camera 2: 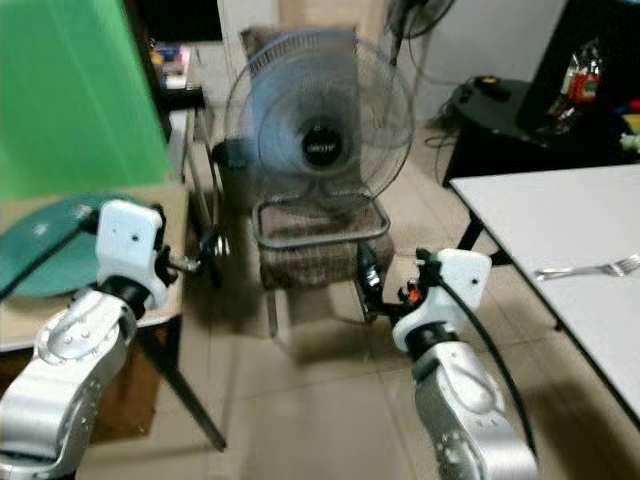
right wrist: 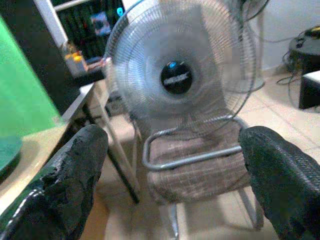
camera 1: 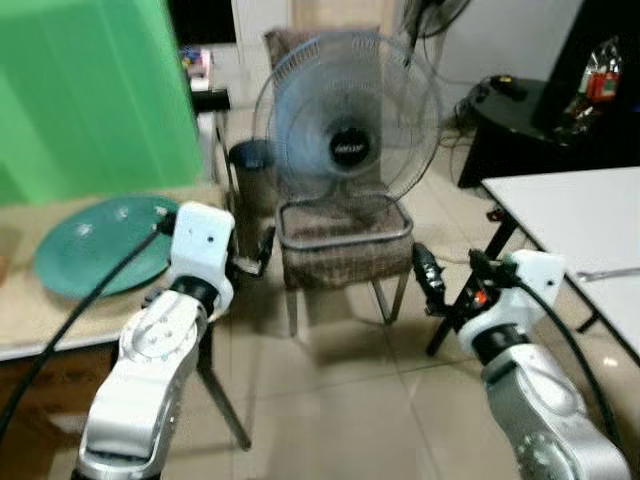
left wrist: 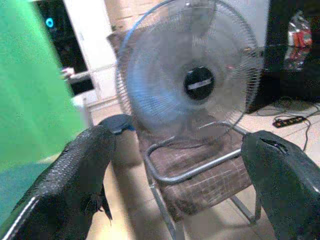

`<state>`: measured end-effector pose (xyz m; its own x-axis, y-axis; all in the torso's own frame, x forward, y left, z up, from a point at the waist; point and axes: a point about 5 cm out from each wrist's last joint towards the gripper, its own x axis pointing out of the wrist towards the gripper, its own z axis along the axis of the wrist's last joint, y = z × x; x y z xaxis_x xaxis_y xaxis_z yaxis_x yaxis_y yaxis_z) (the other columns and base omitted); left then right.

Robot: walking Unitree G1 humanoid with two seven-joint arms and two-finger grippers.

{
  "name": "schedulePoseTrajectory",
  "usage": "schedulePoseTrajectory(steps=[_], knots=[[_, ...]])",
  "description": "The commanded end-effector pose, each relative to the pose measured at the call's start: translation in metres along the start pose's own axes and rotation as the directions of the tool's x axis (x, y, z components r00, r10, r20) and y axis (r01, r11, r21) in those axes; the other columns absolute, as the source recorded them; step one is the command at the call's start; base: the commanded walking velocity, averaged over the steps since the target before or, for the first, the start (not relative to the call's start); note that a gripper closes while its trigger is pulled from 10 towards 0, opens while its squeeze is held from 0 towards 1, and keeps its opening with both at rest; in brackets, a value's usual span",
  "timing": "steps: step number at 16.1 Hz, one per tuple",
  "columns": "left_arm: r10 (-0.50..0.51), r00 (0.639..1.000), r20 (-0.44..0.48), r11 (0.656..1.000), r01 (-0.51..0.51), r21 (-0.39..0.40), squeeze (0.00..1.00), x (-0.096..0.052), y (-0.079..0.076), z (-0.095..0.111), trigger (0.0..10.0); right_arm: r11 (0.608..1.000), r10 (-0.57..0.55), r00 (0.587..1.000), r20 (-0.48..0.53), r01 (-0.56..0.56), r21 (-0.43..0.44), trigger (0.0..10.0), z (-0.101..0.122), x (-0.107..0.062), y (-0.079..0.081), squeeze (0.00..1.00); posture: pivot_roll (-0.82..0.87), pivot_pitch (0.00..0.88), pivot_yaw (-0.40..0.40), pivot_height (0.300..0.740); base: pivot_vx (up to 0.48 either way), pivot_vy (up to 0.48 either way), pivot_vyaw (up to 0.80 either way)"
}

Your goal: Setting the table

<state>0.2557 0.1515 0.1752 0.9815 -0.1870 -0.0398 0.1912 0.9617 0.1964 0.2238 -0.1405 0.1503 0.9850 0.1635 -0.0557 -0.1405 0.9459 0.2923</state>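
Both the left end effector and the right end effector hung spread and empty. The green plate lay on the left desk; probably stiff, breakable, best gripped at its rim. A fork lay on the white desk. Beyond, a fan on a chair blocked the way between them.

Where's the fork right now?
The fork lies on the white table on the robot's right, near its left edge, beyond the right end effector.
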Motion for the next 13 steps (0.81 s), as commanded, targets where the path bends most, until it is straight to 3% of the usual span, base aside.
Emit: schedulePoseTrajectory(steps=[1, 5, 13], knots=[[0.025, 1.0, 0.001, 1.0, -0.025, -0.003, 0.0, -0.0013, 0.0037, 0.0011, 10.0, 1.0, 0.02, 1.0, 0.014, -0.02, -0.011, 10.0, 0.0039, 0.0026, 0.0026, 0.0, 0.1, 0.0, -0.01, 0.74, 0.0, 0.0, 0.0], [0.036, 0.999, -0.002, 0.999, -0.036, -0.007, 0.0, -0.0005, 0.0055, 0.0014, 10.0, 0.999, 0.031, 0.999, 0.009, -0.031, -0.038, 10.0, 0.0041, 0.0033, 0.0019, 0.0, 0.1, 0.0, -0.011, 0.74, 0.0, 0.0, 0.0], [-0.005, 1.0, 0.002, 1.0, 0.004, 0.005, 0.0, 0.0007, 0.0025, 0.0025, 10.0, 0.999, -0.002, 1.0, 0.017, 0.003, -0.04, 10.0, 0.0034, 0.0054, -0.0022, 0.0, 0.1, 0.0, -0.005, 0.74, 0.334, 0.0, 0.66]])
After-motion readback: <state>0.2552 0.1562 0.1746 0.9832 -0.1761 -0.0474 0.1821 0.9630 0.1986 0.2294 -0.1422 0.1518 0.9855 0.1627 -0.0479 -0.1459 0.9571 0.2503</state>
